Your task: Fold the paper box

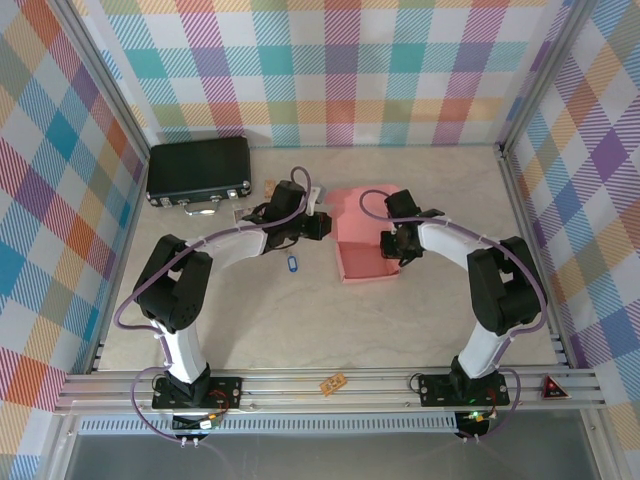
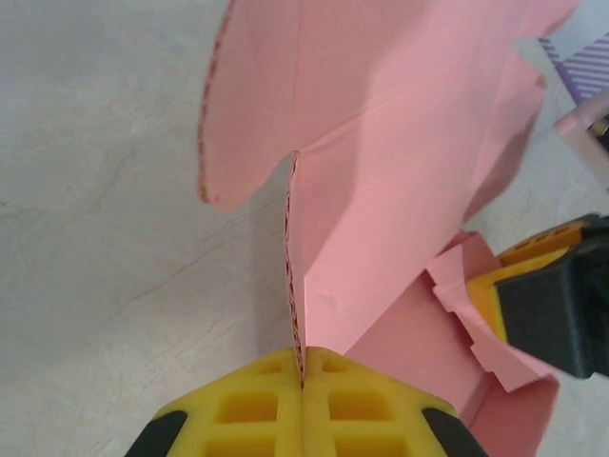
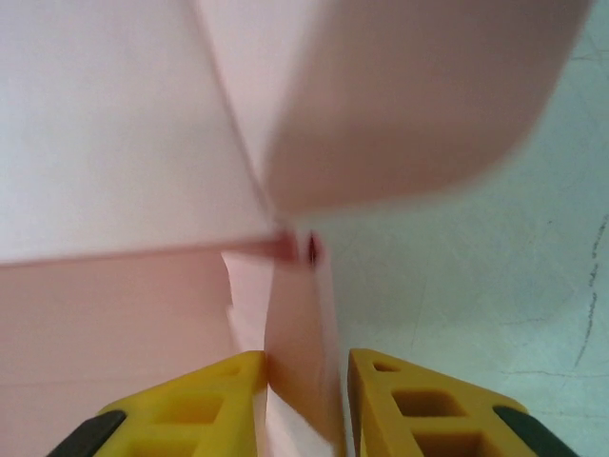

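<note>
– Yellow fingers (image 2: 285,376) of the left gripper (image 2: 303,367) are pressed tight together, and a thin flap of the box (image 2: 400,143) runs straight in between them. That's a pinch, isn't it?
– Looks like it: clamped on the left flap of the box's open lid. From above, the box sits on the table (image 1: 300,330) a little right of centre, towards the far edge. Its long axis runs from near edge to far edge, and it lies between the two arms.
– So each arm has its own side?
– Yes. The right gripper (image 1: 397,243) is at the right wall, so neither needs to reach across. I'd guess the next fold turns on that.
– Is the right one gripping?
– No. Its jaws stand apart, astride a pink panel, and though that close view is blurred, they don't squeeze it.
– Anything else hidden?
– The upper flaps run off the edge of both close views, and from above the right gripper covers part of the right wall.
</note>
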Robot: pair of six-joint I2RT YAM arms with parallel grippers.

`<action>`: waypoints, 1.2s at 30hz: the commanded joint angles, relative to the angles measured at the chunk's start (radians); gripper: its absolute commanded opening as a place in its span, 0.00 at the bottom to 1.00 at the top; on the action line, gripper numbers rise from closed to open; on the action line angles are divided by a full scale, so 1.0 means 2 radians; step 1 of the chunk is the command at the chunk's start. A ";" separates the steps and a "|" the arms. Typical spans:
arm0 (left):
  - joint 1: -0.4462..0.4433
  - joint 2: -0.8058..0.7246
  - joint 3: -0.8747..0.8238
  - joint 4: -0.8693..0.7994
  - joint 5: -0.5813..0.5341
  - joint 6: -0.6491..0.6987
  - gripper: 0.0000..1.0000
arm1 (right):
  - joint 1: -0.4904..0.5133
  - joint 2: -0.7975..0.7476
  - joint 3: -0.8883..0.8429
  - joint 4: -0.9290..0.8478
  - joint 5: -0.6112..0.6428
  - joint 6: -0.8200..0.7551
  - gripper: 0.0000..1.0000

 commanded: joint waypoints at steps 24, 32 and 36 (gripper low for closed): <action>-0.004 -0.054 -0.058 0.077 -0.045 0.022 0.05 | 0.005 -0.001 -0.005 -0.023 -0.041 -0.021 0.29; -0.009 -0.060 -0.073 0.094 -0.054 0.023 0.05 | 0.008 0.008 -0.002 -0.016 -0.031 -0.018 0.24; -0.011 -0.061 -0.074 0.093 -0.055 0.023 0.05 | 0.011 0.019 0.004 -0.020 -0.027 -0.021 0.24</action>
